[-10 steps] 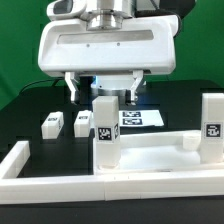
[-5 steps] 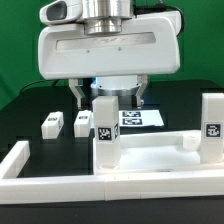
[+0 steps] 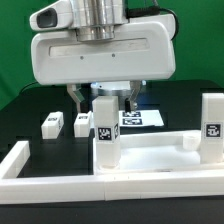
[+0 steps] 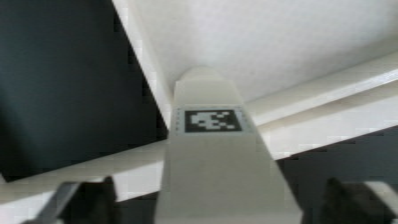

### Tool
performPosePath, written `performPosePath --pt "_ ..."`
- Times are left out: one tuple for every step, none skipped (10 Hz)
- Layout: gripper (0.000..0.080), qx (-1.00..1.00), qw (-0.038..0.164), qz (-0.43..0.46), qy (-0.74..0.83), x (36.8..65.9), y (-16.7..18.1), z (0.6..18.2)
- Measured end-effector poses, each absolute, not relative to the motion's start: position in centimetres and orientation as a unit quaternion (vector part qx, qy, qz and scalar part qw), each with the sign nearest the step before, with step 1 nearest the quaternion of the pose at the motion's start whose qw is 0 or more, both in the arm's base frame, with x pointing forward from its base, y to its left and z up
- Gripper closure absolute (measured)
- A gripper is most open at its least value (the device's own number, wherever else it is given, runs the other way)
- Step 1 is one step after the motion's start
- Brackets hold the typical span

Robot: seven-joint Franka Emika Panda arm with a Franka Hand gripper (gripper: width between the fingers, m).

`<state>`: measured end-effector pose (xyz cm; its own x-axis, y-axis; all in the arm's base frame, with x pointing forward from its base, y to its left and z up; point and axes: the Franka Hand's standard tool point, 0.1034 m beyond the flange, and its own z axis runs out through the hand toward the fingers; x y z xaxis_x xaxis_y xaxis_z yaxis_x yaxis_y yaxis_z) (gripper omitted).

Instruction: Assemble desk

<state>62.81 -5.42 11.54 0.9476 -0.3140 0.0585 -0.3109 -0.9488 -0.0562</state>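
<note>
Looming over desk top (image 3: 150, 150), gripper (image 3: 105, 96) hides scene behind; fingers (image 3: 75, 97) spread, clasping nothing, flanking upright leg (image 3: 105, 130) at top's end toward exterior view's left. Fence bar (image 3: 60, 185) in front. Second upright leg (image 3: 211, 125) opposite. Marker board (image 3: 138, 118) half hidden behind. Two loose legs (image 3: 52, 122) on table, exterior view only. Both views show gaps beside leg.

From my seat I see the gripper (image 3: 104, 100) as a broad white box with rounded corners — 2 dark fingers (image 3: 74, 96) below, a ribbed silver cylinder (image 3: 100, 12) above, and a white pod (image 3: 48, 17) with a dark oval window beside it.
</note>
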Motion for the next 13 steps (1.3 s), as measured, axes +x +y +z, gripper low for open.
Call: performPosePath --pt "0.0429 -0.986 0.023 -0.033 0.161 62.80 -5.45 11.54" --pt "0.0512 -0.980 0.025 -0.032 0.196 62.81 -5.41 11.54" --pt "0.0512 -0.974 0.026 -0.032 0.222 62.81 -5.40 11.53" --pt "0.0512 -0.964 0.027 -0.031 0.263 62.81 -5.37 11.53" --pt "0.0512 -0.954 0.028 -0.030 0.298 62.81 -5.35 11.52" --pt "0.0512 -0.949 0.028 -0.029 0.314 62.80 -5.38 11.50" --pt "0.0512 -0.905 0.036 -0.025 0.424 62.83 -5.59 11.45" --pt "0.0512 -0.851 0.039 -0.022 0.524 62.86 -5.66 11.41" --pt "0.0511 -0.789 0.068 -0.028 0.609 63.03 -5.73 11.35" --pt "0.0511 -0.760 0.073 -0.024 0.646 62.92 -5.56 11.35" --pt "0.0511 -0.741 0.074 -0.022 0.667 62.92 -5.54 11.33" --pt "0.0511 -0.717 0.075 -0.019 0.693 62.93 -5.46 11.33" --pt "0.0511 -0.715 0.075 -0.019 0.695 62.93 -5.45 11.34"
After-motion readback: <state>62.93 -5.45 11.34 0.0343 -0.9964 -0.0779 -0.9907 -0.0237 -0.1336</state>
